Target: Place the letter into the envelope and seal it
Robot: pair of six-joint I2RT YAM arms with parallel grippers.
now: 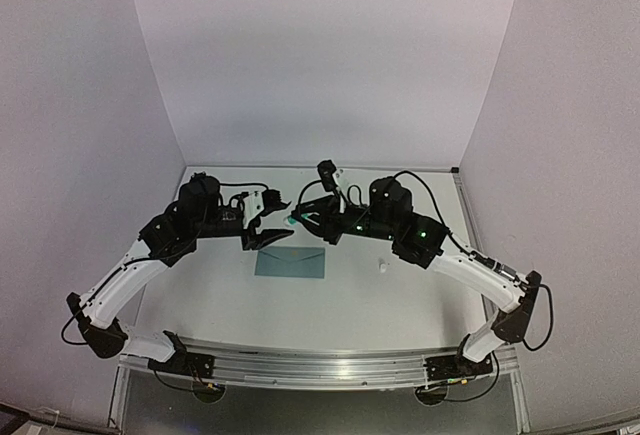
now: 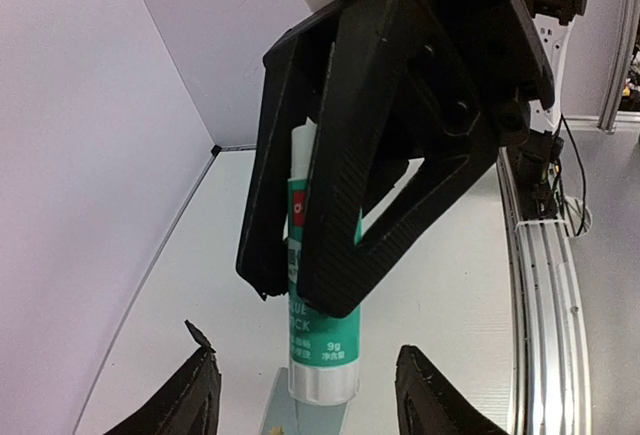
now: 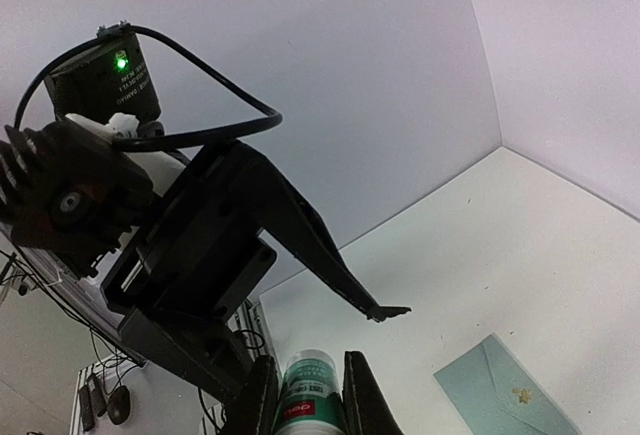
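The teal envelope [image 1: 291,263] lies flat on the white table, flap side up. It also shows in the right wrist view [image 3: 500,393] and as a sliver in the left wrist view [image 2: 275,407]. The letter is not in view. My right gripper [image 1: 297,218] [image 3: 308,402] is shut on a green-and-white glue stick [image 3: 308,383] and holds it above the envelope's far edge. My left gripper [image 1: 262,230] [image 2: 315,405] is open and empty. Its fingers stand either side of the glue stick's [image 2: 320,345] white end without touching it.
A small white object [image 1: 383,267] lies on the table to the right of the envelope. White walls close in the back and both sides. A metal rail [image 1: 320,365] runs along the near edge by the arm bases.
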